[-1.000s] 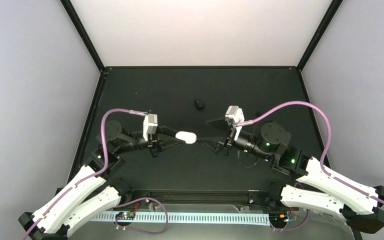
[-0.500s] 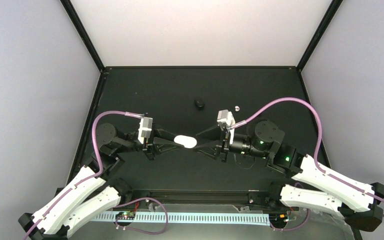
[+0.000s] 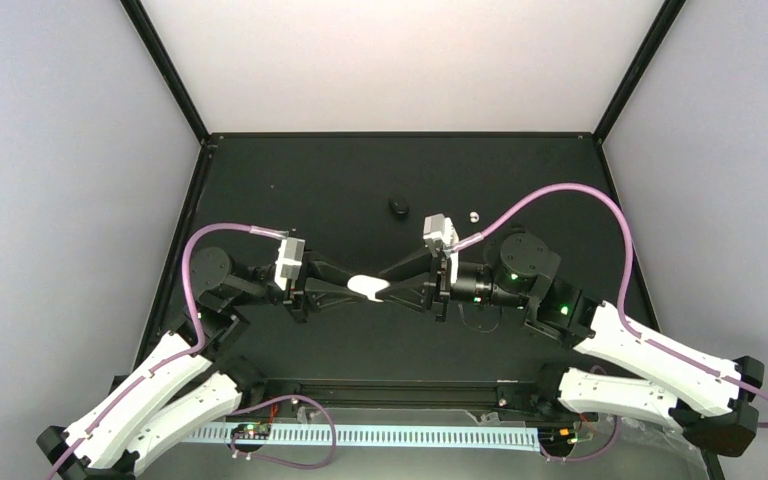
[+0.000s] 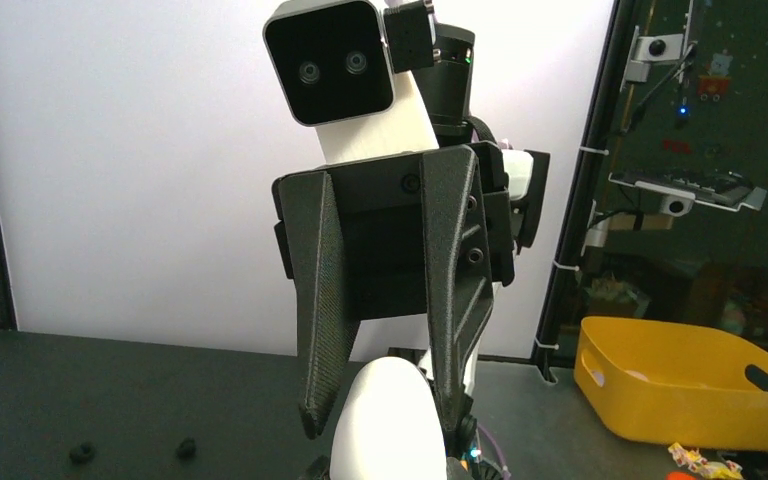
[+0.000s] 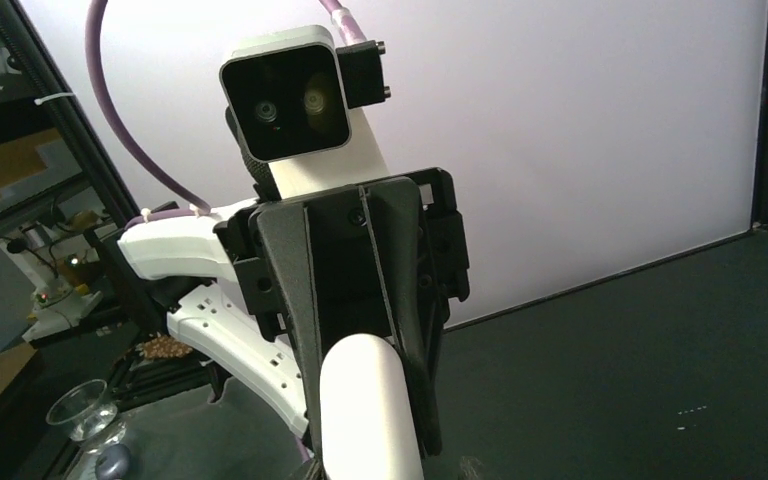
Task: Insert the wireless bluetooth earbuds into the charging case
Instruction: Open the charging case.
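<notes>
A white pill-shaped charging case (image 3: 367,287) hangs above the table's middle. My left gripper (image 3: 358,287) is shut on its left end. My right gripper (image 3: 394,284) faces it with jaws open, straddling the case's right end. In the left wrist view the case (image 4: 385,430) stands between the right gripper's fingers (image 4: 320,330); a gap shows at one finger. In the right wrist view the left gripper's fingers (image 5: 305,300) clamp the case (image 5: 365,410). One tiny white earbud (image 3: 473,214) lies on the table behind the right gripper. No other bud shows.
A small black oval case (image 3: 399,207) lies on the black table (image 3: 290,180) behind the grippers. Black frame posts and white walls surround the table. A yellow bin (image 4: 680,385) stands outside the cell to the right.
My right arm has moved left until its open jaws reach around the case. My left gripper has drawn slightly toward the near edge with the case. The earbud came into view.
</notes>
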`<control>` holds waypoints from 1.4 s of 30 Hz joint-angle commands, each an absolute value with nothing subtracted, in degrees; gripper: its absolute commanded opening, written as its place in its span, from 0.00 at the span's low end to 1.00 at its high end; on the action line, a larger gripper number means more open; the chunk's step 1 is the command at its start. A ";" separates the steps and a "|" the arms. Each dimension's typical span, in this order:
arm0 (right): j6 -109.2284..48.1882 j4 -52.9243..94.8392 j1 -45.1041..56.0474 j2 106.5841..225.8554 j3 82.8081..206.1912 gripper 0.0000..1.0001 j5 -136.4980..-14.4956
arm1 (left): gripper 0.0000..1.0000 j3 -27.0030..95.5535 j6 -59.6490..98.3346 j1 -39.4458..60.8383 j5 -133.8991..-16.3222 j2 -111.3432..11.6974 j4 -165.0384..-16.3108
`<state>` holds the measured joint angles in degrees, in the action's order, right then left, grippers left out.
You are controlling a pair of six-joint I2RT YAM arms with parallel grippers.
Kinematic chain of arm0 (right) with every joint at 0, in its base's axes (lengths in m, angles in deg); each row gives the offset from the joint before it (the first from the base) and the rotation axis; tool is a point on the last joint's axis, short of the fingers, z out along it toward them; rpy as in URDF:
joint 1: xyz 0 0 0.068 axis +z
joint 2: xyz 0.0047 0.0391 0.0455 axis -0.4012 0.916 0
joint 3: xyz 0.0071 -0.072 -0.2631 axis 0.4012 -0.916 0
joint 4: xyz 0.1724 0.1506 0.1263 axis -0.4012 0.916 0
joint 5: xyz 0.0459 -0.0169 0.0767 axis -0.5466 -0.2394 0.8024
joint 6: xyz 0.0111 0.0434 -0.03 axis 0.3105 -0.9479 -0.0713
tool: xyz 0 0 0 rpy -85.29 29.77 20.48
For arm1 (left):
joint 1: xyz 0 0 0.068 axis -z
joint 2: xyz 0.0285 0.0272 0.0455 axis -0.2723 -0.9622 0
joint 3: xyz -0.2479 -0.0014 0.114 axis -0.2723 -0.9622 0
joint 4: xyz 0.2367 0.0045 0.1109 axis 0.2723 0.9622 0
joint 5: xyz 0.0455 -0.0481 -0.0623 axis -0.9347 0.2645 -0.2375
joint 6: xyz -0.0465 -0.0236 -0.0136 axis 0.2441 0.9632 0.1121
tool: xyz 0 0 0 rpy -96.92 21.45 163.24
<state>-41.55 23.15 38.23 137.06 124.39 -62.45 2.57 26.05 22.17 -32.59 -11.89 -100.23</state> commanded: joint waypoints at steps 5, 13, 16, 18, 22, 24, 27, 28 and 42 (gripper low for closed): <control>-40.89 22.94 37.96 138.48 126.79 0.34 -58.70 | 0.04 2.45 26.77 22.42 -30.94 -11.16 -103.59; -39.98 23.08 37.91 138.06 126.36 0.21 -59.11 | 0.05 2.40 27.32 22.35 -31.05 -11.48 -104.30; -39.80 22.97 37.96 137.96 126.27 0.13 -59.06 | 0.10 2.37 27.61 22.41 -31.33 -11.75 -104.32; -39.68 22.72 37.96 137.81 126.13 0.10 -59.28 | 0.17 2.28 27.96 22.35 -31.57 -11.93 -104.52; -39.72 21.55 37.95 137.37 125.44 0.09 -59.95 | 0.34 2.03 28.61 22.38 -32.13 -12.36 -104.74; -39.68 21.08 37.96 137.01 124.96 0.09 -60.44 | 0.40 2.03 29.03 22.37 -32.28 -12.62 -104.72; -39.62 20.06 37.96 136.53 124.23 0.09 -61.30 | 0.43 1.80 29.86 22.35 -32.40 -12.94 -104.97; -39.55 19.63 37.96 136.37 123.97 0.09 -61.60 | 0.43 1.71 30.29 22.42 -32.43 -13.11 -105.33; -38.77 17.73 37.95 136.90 123.19 0.08 -62.50 | 0.42 1.12 36.98 22.42 -31.34 -15.02 -112.67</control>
